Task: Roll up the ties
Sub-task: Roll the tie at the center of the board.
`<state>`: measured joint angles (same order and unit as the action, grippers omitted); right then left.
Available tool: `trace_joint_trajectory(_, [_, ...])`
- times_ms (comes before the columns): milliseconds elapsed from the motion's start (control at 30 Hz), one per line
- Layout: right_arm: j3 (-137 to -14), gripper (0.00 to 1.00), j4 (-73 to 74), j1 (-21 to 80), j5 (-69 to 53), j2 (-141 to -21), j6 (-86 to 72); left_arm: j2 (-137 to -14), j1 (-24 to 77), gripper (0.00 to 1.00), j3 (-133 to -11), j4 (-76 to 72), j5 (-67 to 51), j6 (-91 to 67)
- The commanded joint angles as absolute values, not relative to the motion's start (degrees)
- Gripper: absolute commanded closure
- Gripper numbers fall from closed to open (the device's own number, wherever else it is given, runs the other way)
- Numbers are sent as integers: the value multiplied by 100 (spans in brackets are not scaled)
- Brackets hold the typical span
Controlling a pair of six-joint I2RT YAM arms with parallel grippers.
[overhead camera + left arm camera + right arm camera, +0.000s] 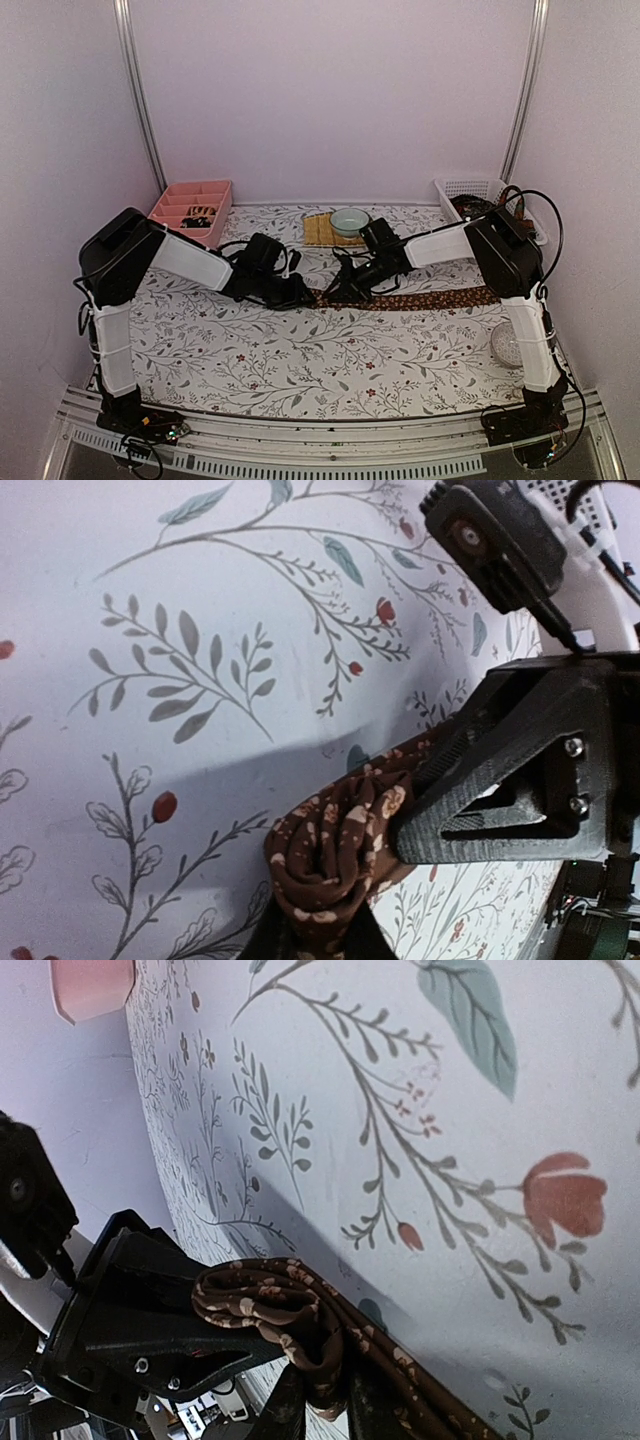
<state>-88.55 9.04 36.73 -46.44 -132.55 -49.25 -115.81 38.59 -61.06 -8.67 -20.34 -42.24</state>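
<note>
A dark brown tie (430, 298) with light speckles lies flat across the table's middle, stretching right. Its left end is wound into a small loose roll (335, 855), also seen in the right wrist view (270, 1305). My left gripper (300, 293) comes from the left and is shut on the roll, its fingers either side of it at the bottom of the left wrist view (315, 938). My right gripper (336, 289) comes from the right and is part open around the tie just beside the roll (328, 1410). The two grippers nearly touch.
A pink divided tray (178, 205) at the back left holds small dark rolls (200, 215). A yellowish woven mat (318, 235) with a pale bowl (349, 221) lies at the back centre. A white basket (472, 188) stands back right. A round white object (508, 345) sits near the right arm.
</note>
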Motion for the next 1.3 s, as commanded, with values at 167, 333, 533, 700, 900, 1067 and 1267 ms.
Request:
trace_joint_trajectory(167, [-9211, 69, 1514, 3648, -4138, -13208, -4292, -11675, 3908, 95, -6337, -93, -1736, -4020])
trace_joint_trajectory(333, [-9549, 60, 1894, 3630, -4063, -12650, -3675, -11497, 3807, 99, -6621, 698, -1588, -3593])
trace_joint_trajectory(533, [-9397, 56, 1807, 3640, -3853, -11943, -3153, -11661, 3781, 100, -7614, 2450, -574, -2802])
trace_joint_trajectory(700, [-9151, 55, 1858, 3609, -3500, -11715, -2963, -11787, 3848, 100, -8464, 3497, 366, -2408])
trace_joint_trajectory(900, [-8873, 52, 2031, 3363, -3210, -11678, -2850, -12217, 3926, 100, -9347, 4565, 1110, -2022])
trace_joint_trajectory(1067, [-8714, 51, 2127, 3262, -2905, -11687, -2633, -12490, 3946, 100, -9733, 4988, 1548, -1838])
trace_joint_trajectory(1267, [-8728, 49, 2348, 3245, -2588, -11804, -2465, -12931, 3978, 100, -10477, 5579, 2118, -1715])
